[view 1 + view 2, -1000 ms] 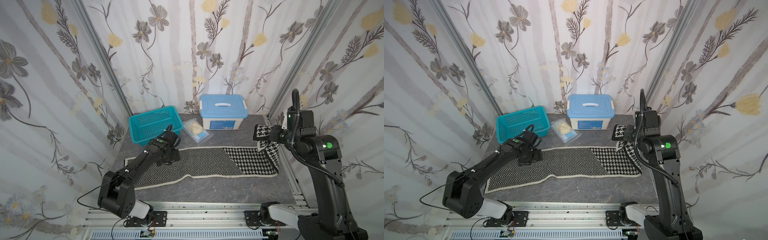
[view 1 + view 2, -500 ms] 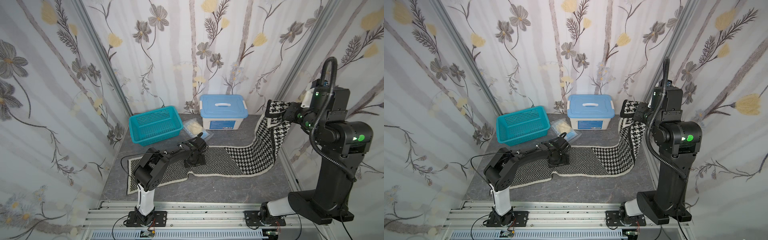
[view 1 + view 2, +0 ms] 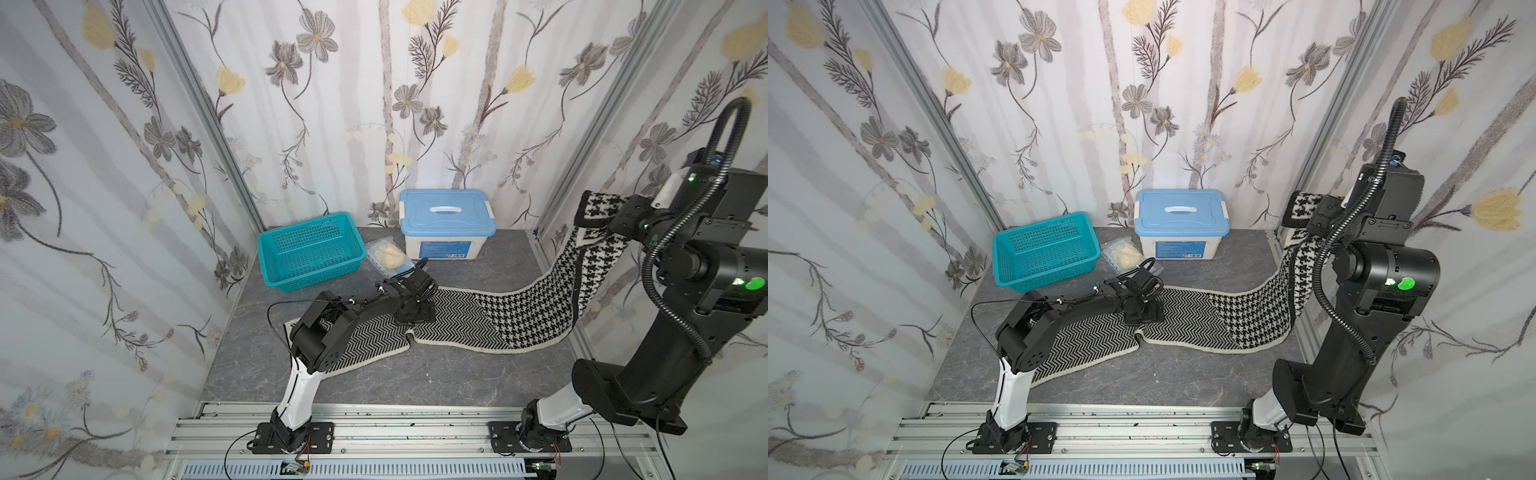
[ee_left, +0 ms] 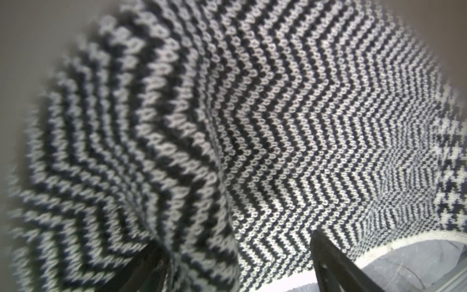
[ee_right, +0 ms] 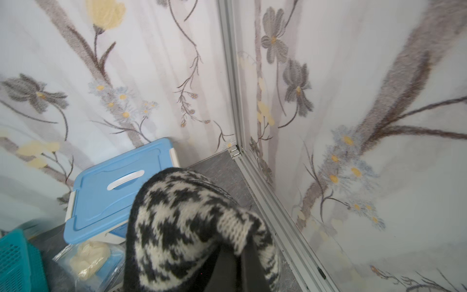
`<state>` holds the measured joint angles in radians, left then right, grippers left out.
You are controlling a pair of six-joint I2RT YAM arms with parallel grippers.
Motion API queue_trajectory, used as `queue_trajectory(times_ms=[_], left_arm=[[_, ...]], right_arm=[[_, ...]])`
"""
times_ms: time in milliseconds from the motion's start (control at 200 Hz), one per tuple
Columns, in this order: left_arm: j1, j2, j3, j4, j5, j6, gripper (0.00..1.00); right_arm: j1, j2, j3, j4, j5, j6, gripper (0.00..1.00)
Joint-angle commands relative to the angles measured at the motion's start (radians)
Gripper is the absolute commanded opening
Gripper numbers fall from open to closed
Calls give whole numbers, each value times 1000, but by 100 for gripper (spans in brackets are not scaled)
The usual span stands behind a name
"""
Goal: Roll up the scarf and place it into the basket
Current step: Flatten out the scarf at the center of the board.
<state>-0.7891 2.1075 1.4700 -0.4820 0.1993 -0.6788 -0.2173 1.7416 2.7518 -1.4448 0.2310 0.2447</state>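
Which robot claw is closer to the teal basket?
Left. The left gripper rests on the scarf near the basket; the right gripper holds the scarf's end up by the opposite wall.

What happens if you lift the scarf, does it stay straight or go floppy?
Probably very floppy: the scarf sags in a curve from the right gripper, shut on its houndstooth end, down to the table. Pushed, it likely bunches rather than slides: a ridge wrinkles up by the left gripper. The chunky knit probably grips well.
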Motion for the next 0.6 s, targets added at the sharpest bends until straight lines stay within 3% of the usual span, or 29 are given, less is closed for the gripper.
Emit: queue_trajectory(times_ms=[0, 325, 430, 515, 595], left_arm=[[2, 58, -45, -161, 33, 62, 89], [0, -44, -215, -201, 16, 158, 90], [-1, -115, -188, -192, -1, 170, 100], [14, -179, -121, -216, 7, 182, 100], [65, -259, -98, -191, 90, 158, 100]], right_arm=[[-31, 36, 33, 30, -52, -12, 0], [-22, 82, 65, 41, -124, 87, 0], [78, 98, 58, -32, -135, 124, 0], [187, 87, 16, -53, -139, 171, 0], [268, 45, -108, -18, -167, 238, 0]])
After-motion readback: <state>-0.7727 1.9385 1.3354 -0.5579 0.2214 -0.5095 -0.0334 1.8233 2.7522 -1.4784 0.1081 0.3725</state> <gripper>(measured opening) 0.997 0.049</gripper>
